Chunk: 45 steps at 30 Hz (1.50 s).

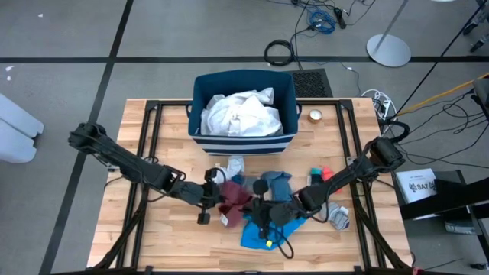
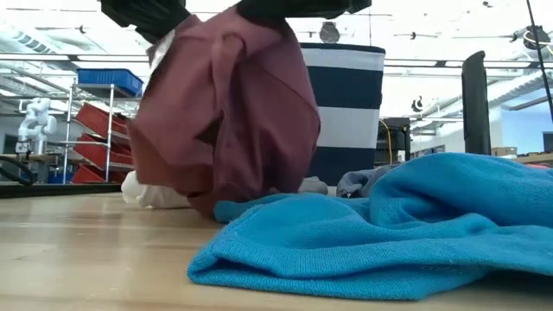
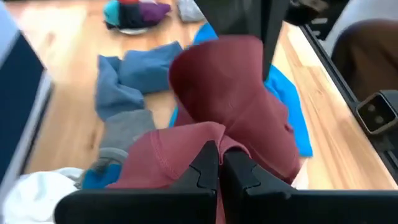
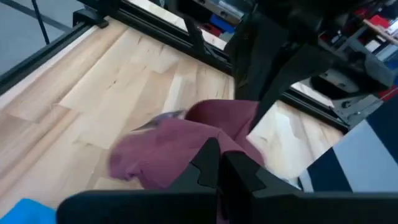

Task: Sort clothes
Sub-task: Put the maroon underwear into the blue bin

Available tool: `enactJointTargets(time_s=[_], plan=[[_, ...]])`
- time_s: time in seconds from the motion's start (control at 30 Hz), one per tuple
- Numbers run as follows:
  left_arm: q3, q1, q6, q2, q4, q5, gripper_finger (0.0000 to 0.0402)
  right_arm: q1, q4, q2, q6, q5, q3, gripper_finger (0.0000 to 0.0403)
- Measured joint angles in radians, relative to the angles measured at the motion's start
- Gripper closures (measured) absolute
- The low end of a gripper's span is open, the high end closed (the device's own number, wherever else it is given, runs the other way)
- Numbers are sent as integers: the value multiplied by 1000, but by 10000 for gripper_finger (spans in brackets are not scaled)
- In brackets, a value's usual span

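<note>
Wooden counter carried the clothes: a maroon garment hung lifted near its middle, pinched by both the left pincer and the right pincer, each clamped on its cloth. Beside it lay a bright blue garment; a navy bin behind held white clothes.

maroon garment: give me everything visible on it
The maroon garment is a soft knit piece with a stitched hem, crumpled and folded. It hangs lifted between both arms near the table's front centre: the left gripper and right gripper each have jaws shut on its fabric. Its lower edge hangs beside the blue garment.
</note>
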<state>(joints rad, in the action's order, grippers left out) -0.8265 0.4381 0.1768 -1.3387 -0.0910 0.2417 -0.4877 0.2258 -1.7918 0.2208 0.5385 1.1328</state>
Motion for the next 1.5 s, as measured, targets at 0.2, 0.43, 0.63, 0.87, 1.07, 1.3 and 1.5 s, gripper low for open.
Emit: enactJointTargets(time_s=[0.2,0.43,0.63,0.87,1.07,1.3,1.5], plan=[[0,-9,-7,-18,3,-3,400,4,-22,-20,-4,4,0,399],[-1,-13,-6,-25,42,-102,400,24,-12,-81,8,7,0,363],[-1,-26,-8,-62,37,-120,400,44,10,-108,17,13,0,333],[-1,-53,-7,-92,31,-118,400,42,9,-108,33,12,0,305],[-1,-52,-14,-94,73,-126,400,53,12,-117,30,-17,0,283],[-1,-53,-79,-99,104,-127,400,94,10,-126,1,-121,0,277],[-1,-54,-82,-117,101,-126,400,116,58,-126,5,-125,0,277]])
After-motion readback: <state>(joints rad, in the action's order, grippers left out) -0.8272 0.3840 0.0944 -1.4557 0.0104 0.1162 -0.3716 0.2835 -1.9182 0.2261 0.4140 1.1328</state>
